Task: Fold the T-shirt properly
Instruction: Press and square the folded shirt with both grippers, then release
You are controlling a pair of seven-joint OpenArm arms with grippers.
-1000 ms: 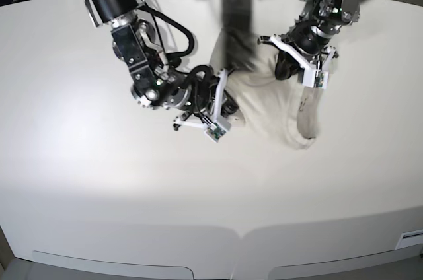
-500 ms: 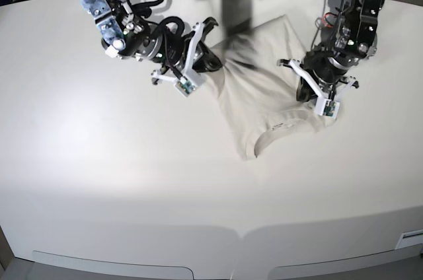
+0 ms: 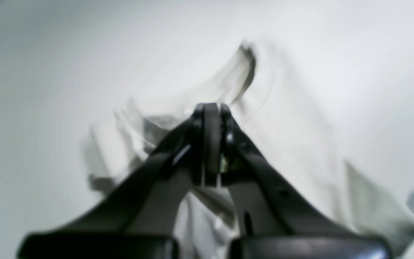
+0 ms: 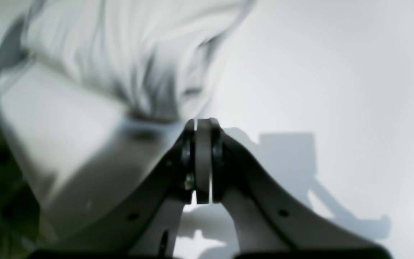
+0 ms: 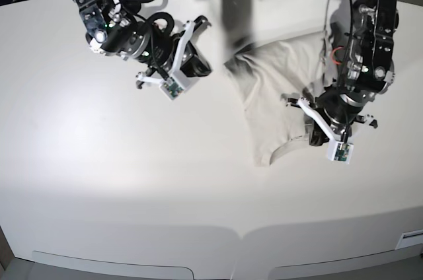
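Two end effectors work on the T-shirt, which lies crumpled on the white table, right of centre toward the far edge. The left end effector has its jaws pressed together, pinching the cloth near the neckline. The right end effector is also pressed together but seems to hold nothing, hanging apart from the shirt's left edge. Spreading looks to be the step in hand; next, the right one probably needs to open and take hold of that free left edge.
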